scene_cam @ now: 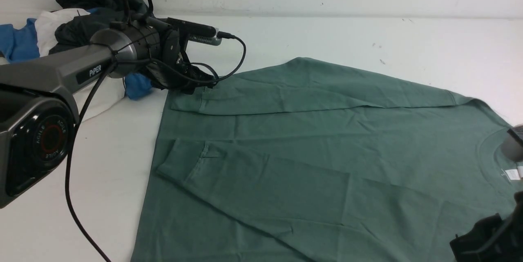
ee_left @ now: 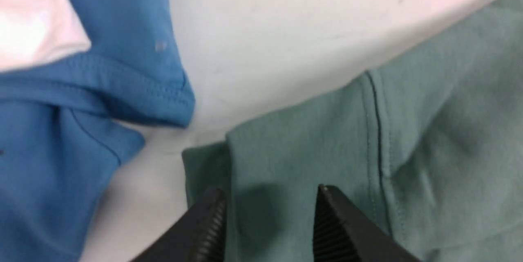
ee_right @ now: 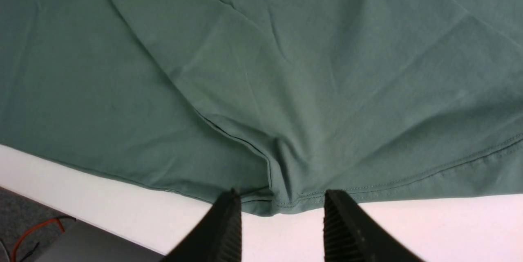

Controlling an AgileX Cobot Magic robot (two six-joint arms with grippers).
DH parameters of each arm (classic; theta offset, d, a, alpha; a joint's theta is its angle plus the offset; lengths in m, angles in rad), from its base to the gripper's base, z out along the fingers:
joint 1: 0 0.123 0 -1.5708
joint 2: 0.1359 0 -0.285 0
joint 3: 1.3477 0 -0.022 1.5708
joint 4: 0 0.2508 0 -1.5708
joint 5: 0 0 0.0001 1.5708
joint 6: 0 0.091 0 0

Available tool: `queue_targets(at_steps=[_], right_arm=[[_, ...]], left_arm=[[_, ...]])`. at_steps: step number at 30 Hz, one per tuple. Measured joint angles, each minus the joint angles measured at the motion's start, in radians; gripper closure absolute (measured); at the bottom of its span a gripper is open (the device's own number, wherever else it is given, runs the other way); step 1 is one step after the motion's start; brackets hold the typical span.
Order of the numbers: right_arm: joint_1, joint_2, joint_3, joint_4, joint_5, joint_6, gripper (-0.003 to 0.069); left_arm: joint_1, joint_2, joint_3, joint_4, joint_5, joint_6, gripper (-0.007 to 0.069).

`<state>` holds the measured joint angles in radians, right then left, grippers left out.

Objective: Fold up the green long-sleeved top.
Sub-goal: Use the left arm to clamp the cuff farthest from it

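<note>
large muted green long-sleeved top (scene_cam: 327,139) of cotton: spread flat on the white counter (scene_cam: 367,37), neck end toward my right, hem end toward my left. a small white neck tag (scene_cam: 511,174) shows inside the collar. both sleeves lie folded across the body. the far sleeve cuff (scene_cam: 190,100) sits at the top's far left corner; the near sleeve cuff (scene_cam: 184,164) lies closer to me on the body.

left tool (ee_left: 269,196): jaws parted, poised right over the far sleeve cuff. cloth lies flat beneath them, nothing pinched.

right tool (ee_right: 282,198): jaws parted about as wide, above the near edge of the top where a stitched seam meets the edge. tips well above the cloth's border, bare counter just beside it, nothing clamped.

just beside the far cuff, not touching it: a crumpled blue cotton garment (ee_left: 61,143). beyond it, a heap with a white cloth garment (scene_cam: 53,25) and a dark black garment (scene_cam: 94,6), at the counter's far left.
</note>
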<state>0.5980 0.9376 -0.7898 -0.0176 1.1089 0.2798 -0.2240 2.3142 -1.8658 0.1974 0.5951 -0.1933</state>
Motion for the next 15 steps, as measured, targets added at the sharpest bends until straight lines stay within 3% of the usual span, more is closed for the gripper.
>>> queue_targets(at_steps=[10,13,15], right_arm=[[0.000,0.000,0.000,0.000,0.000,-0.004,0.0391],[0.000,0.000,0.000,0.000,0.001,-0.004,0.0391],[0.000,0.000,0.000,0.000,0.001,-0.004,0.0391]], left_arm=[[0.000,0.030,0.000,0.002,-0.001,-0.054,0.0349],[0.000,0.030,0.000,0.002,-0.003,-0.053,0.0387],[0.000,0.030,0.000,-0.002,-0.002,-0.053,0.0470]])
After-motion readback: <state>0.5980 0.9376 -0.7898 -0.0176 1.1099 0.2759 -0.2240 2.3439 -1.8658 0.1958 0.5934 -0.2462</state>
